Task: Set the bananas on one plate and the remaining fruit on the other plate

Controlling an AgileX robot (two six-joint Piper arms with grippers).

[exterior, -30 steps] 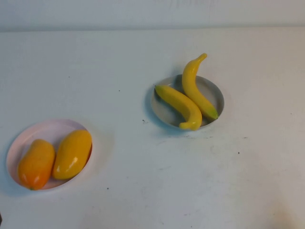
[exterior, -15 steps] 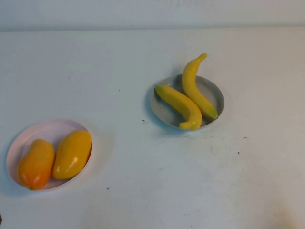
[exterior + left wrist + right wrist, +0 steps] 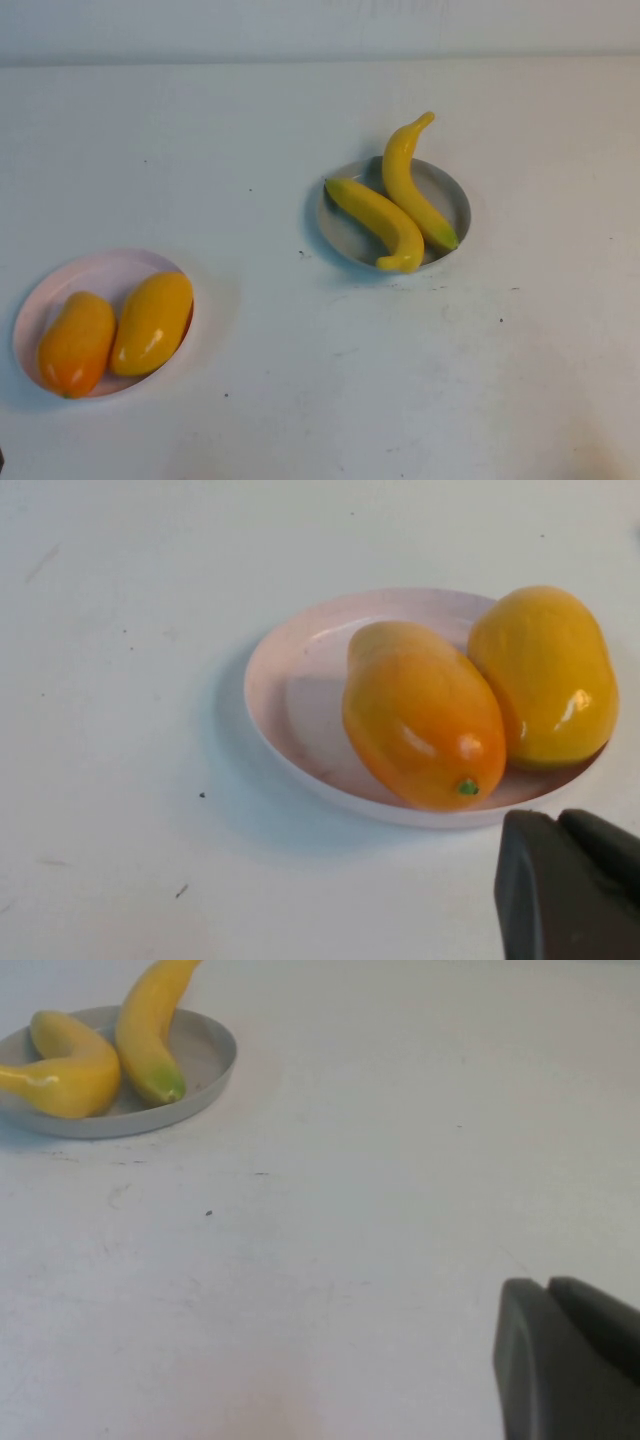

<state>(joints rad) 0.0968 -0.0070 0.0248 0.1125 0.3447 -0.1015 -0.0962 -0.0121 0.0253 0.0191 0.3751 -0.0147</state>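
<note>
Nothing has moved: bananas (image 3: 392,202) fill the grey plate (image 3: 452,196), mangoes (image 3: 112,328) the pink plate (image 3: 95,273); left gripper (image 3: 568,885) and right gripper (image 3: 566,1358) seemingly closed.

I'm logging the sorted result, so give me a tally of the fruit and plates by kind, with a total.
Bananas: 2, one and another, both on the grey-blue plate
Mango-like fruits: 2, orange and yellow-orange, both on the pink plate
Plates: 2
Total: 6
Left gripper and right gripper show only at their wrist views' edges, holding nothing.
</note>
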